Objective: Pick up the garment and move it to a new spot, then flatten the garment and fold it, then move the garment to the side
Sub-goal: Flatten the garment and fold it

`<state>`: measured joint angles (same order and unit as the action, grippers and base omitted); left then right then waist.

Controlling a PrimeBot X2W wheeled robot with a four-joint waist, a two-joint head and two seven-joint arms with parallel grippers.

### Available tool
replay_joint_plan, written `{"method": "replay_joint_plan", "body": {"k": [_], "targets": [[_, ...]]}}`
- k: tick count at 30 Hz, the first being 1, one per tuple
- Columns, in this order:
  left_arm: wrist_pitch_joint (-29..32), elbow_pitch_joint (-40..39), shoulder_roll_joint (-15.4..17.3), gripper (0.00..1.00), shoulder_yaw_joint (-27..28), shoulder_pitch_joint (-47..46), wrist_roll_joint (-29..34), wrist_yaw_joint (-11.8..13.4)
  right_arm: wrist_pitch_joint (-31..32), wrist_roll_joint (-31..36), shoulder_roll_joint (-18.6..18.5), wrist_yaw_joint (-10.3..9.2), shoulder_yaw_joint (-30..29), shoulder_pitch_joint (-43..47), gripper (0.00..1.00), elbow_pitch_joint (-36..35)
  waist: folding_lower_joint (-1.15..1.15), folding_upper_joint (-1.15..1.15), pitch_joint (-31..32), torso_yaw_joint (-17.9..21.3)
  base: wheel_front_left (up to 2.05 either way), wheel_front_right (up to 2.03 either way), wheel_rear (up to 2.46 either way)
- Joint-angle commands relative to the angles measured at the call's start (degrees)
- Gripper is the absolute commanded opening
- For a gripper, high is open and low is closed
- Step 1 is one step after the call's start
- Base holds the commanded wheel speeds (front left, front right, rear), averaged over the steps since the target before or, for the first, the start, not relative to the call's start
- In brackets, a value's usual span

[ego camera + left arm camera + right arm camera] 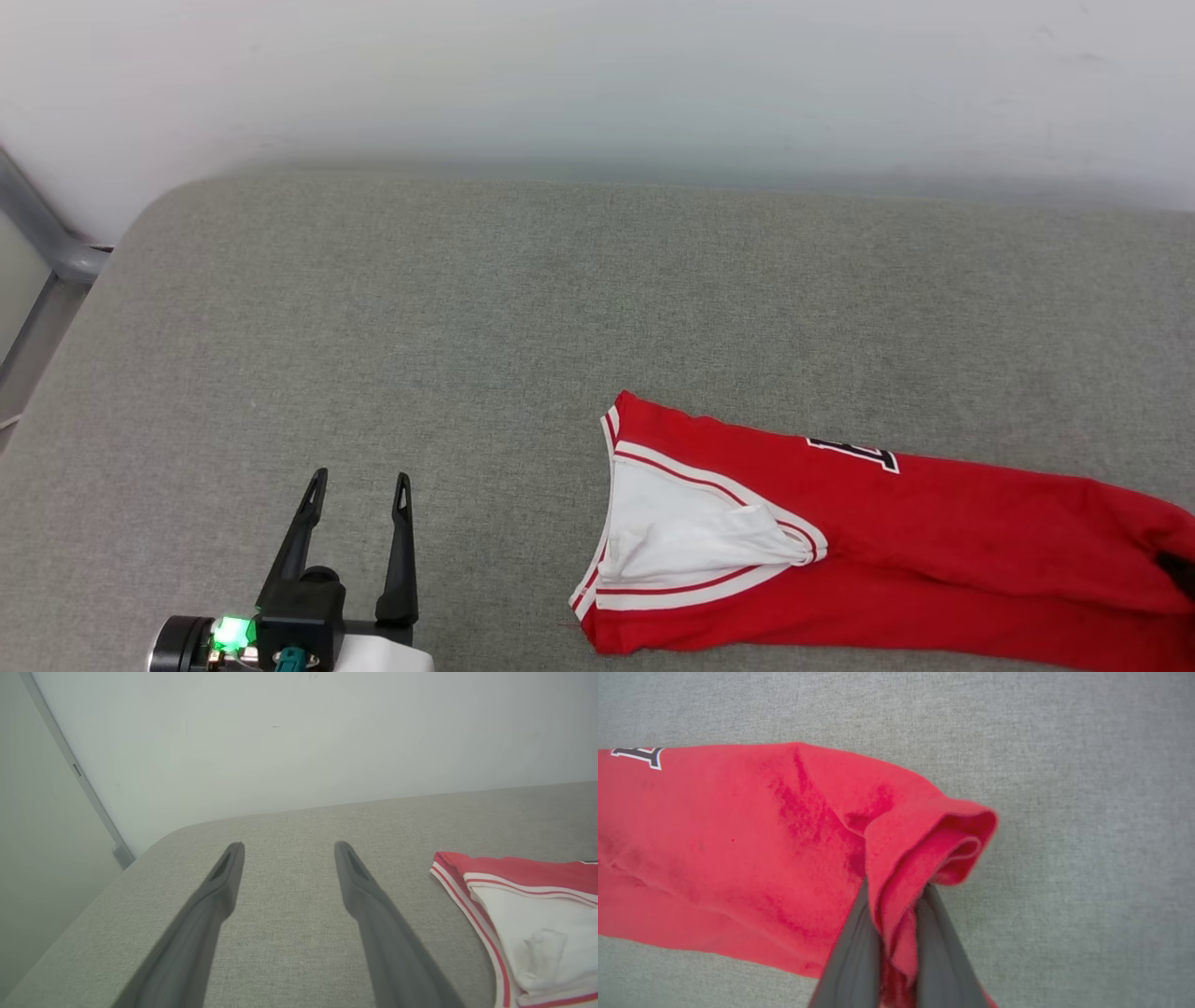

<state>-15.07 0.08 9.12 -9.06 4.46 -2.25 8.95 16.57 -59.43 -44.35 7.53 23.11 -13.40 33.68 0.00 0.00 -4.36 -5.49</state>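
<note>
Red shirt (934, 532) lies stretched on the grey cushion (467, 308), its hem pinched by the right gripper (896, 896), while the left gripper (362, 478) hangs spread above the cushion; a slow, low lift should keep that hem from slipping.

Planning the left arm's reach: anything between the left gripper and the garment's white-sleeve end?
Nothing. Only bare grey cushion lies between the left gripper, jaws open, and the garment. The head and left wrist views both show it.
</note>
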Motion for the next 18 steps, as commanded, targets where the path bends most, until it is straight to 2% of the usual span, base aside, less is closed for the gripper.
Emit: {"method": "replay_joint_plan", "body": {"k": [1, 10, 12, 18], "targets": [[-0.11, 0.12, -0.04, 1.0, 0.23, 0.85, 0.43, -0.31, -0.1, -0.47, -0.32, -0.1, -0.38, 0.64, 0.0, -0.29, 0.0, 0.0, 0.51, 0.28, 0.0, 0.0, 0.0], [-0.11, 0.9, -0.12, 1.0, 0.42, 2.0, 1.1, -1.27, 2.69, -3.49, 0.0, -0.07, -1.45, 3.16, 0.0, -12.33, 0.0, 0.0, 2.17, 1.42, 0.0, 0.0, 0.0], [-0.11, 0.98, -0.27, 1.0, 0.36, 1.88, 1.15, -1.36, 3.86, -5.68, 1.43, -0.07, -2.29, 3.63, 0.0, -16.45, 0.0, 0.0, 2.31, 1.55, 0.0, 0.0, 0.0], [-0.11, 1.36, -0.9, 1.0, -0.22, 1.54, 1.19, -2.04, 7.35, -4.68, 3.47, -0.06, -3.14, 3.45, 0.0, -24.81, 0.0, 0.0, 1.98, 1.37, 0.0, 0.0, 0.0]]}}
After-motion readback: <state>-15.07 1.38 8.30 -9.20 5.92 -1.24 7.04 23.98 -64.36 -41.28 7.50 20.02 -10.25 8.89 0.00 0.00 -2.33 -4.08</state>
